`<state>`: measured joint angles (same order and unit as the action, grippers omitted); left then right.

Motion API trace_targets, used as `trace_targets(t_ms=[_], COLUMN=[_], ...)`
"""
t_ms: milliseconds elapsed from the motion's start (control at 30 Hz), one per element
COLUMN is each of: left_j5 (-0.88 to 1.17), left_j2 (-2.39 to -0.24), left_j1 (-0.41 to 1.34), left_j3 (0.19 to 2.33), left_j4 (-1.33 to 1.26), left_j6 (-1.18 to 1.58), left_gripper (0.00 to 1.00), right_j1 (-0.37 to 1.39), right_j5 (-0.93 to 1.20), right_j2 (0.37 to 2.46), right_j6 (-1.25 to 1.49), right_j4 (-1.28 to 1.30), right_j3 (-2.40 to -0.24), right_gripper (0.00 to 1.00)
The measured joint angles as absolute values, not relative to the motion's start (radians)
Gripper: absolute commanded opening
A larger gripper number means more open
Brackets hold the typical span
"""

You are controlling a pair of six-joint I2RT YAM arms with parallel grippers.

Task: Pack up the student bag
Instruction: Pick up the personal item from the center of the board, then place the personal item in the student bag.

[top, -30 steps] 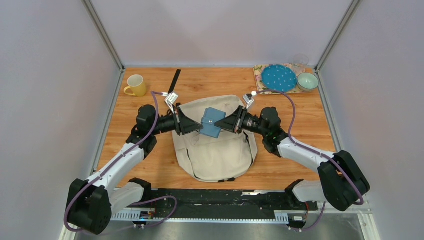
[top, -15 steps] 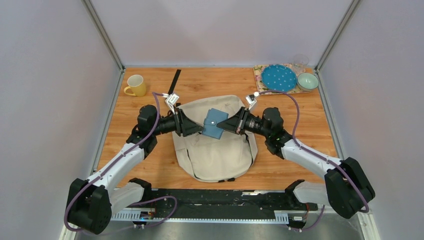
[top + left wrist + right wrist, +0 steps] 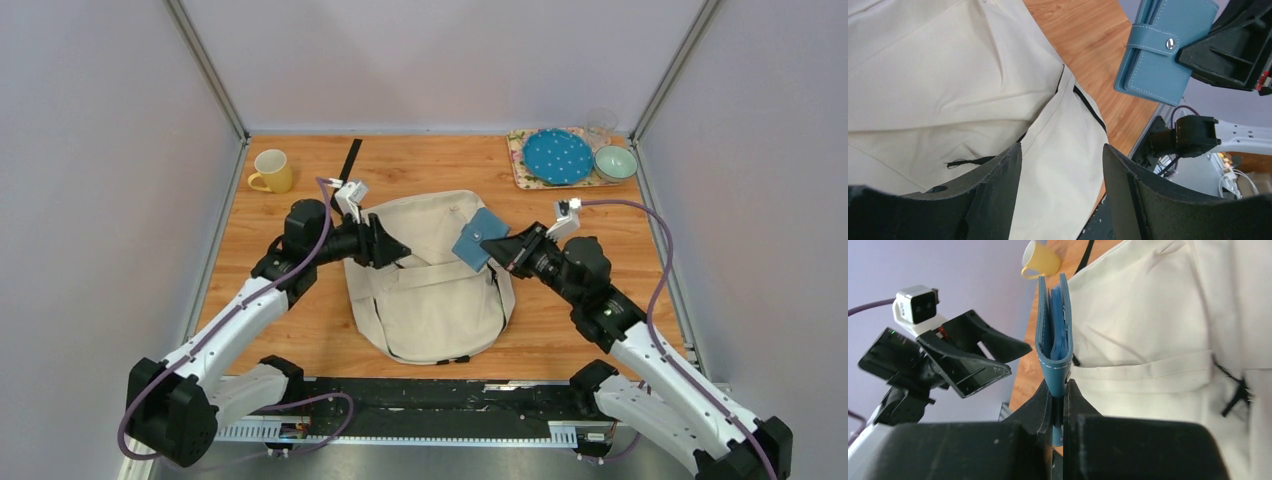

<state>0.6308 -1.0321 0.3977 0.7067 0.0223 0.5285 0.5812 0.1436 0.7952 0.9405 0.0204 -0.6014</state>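
Note:
The student bag [image 3: 430,295] is a large cream backpack lying flat mid-table; it also fills the left wrist view [image 3: 948,85] and the right wrist view [image 3: 1148,325]. A blue snap wallet [image 3: 478,238] hangs in the air over the bag's upper right part, pinched at one end by my right gripper [image 3: 498,246], which is shut on it. In the right wrist view the wallet [image 3: 1054,325] stands edge-on above the right gripper [image 3: 1059,390]. My left gripper [image 3: 400,252] hovers open over the bag's left side, apart from the wallet [image 3: 1163,47]; nothing sits in the left gripper [image 3: 1062,152].
A yellow mug [image 3: 272,170] and a black strap [image 3: 350,158] lie at the back left. At the back right, a tray holds a blue dotted plate [image 3: 557,155], with a green bowl [image 3: 615,162] and a glass [image 3: 601,122] beside it.
My left gripper opened and let go of the wallet. My right gripper carried the wallet to the right, away from the bag's middle.

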Motion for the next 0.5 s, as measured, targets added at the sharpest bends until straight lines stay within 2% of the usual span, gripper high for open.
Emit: trace_targets(t_ms=[400, 433, 500], left_j5=[0.319, 0.293, 0.233], left_j2=[-1.246, -1.267, -1.313], left_j1=[0.623, 0.632, 0.651], left_j3=[0.89, 0.902, 0.94], left_j4=[0.22, 0.239, 0.282], left_j6=[0.394, 0.394, 0.397], left_gripper=[0.68, 0.75, 0.77], right_j1=[0.581, 0.581, 0.581], right_j5=[-0.099, -0.11, -0.126], right_j2=[0.589, 0.572, 0.548], right_j6=[0.9, 0.9, 0.9], right_j4=[0.28, 0.29, 0.302], right_j3=[-0.578, -0.573, -0.56], right_gripper=[0.0, 0.0, 0.0])
